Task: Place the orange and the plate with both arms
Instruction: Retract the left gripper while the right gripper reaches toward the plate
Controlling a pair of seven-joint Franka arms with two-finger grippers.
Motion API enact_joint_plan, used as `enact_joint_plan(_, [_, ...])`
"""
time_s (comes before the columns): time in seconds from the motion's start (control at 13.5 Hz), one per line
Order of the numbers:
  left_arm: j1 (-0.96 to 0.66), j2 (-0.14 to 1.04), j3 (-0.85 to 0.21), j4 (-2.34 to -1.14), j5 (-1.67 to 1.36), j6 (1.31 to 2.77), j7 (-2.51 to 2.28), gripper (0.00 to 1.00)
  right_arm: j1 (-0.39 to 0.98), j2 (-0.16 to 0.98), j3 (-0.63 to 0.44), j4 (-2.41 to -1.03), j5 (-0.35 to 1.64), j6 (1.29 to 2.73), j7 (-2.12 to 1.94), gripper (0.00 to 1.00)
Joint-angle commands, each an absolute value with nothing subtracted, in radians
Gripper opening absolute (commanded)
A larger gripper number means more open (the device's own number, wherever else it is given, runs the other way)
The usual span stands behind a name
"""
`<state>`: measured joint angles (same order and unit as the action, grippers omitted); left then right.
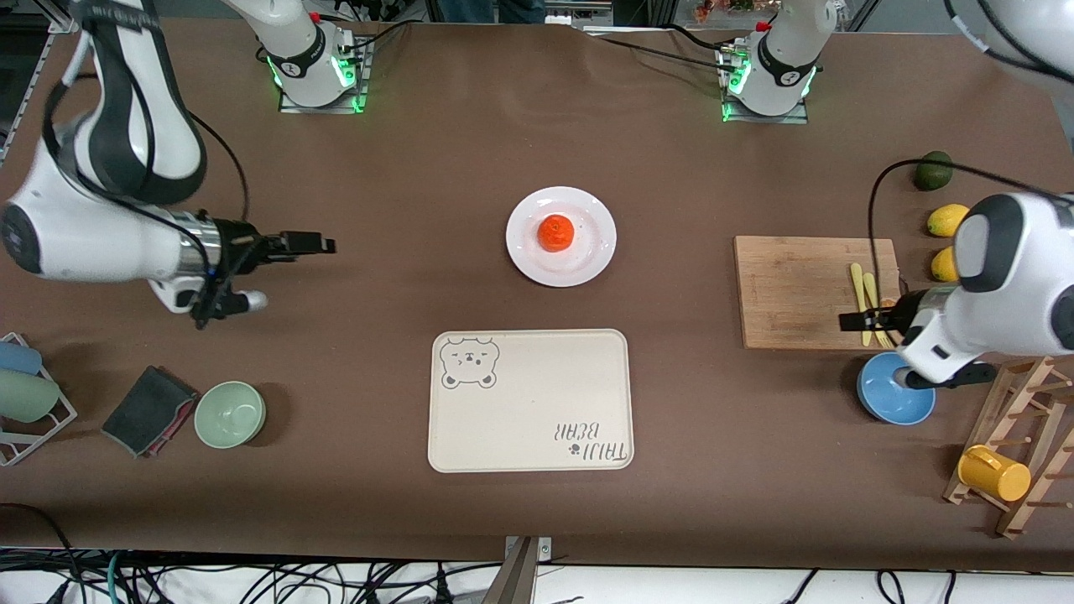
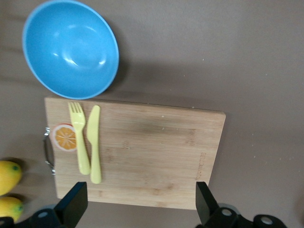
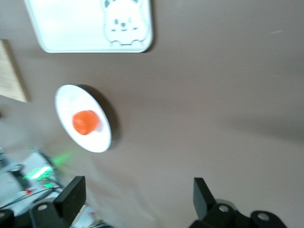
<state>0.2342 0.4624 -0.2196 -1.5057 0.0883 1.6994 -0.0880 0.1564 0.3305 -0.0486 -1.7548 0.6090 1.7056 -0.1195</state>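
On plate point(image 1: 560, 237): orange point(image 1: 555, 232), farther from front camera than tray point(image 1: 530, 400). Right gripper point(image 1: 315, 244) over bare table, spread, empty. Left gripper point(image 1: 857, 320) over board point(image 1: 797, 289), likewise spread. Risk (judged): orange rolling off if plate tilts.

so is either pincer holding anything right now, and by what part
Nothing is held. The left pincer hangs open over the cutting board, the right pincer open over bare table; the orange sits on the plate.
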Motion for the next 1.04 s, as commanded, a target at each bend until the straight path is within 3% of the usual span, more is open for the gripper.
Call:
enact_joint_plan(0.0, [0.222,0.301,-0.189,-1.549,0.068,1.651,-0.015,1.00,0.218,0.415,-0.051,-1.761,0.771,1.768,-0.155,1.00])
enact_joint_plan(0.3, [0.210,0.160,-0.186,-1.560,0.064,1.622,0.182,1.00,0.343,0.509,-0.025,-1.828,0.967,1.995,-0.326,1.00])
enact_joint_plan(0.52, [0.172,0.060,-0.181,-1.559,0.061,1.603,0.221,1.00,0.362,0.610,0.000,-1.856,1.246,2.052,-0.630,1.00])
enact_joint_plan(0.96, [0.107,0.006,-0.087,-1.623,-0.015,1.607,0.224,1.00,0.526,0.652,0.002,-1.903,1.362,2.186,-0.745,1.00])
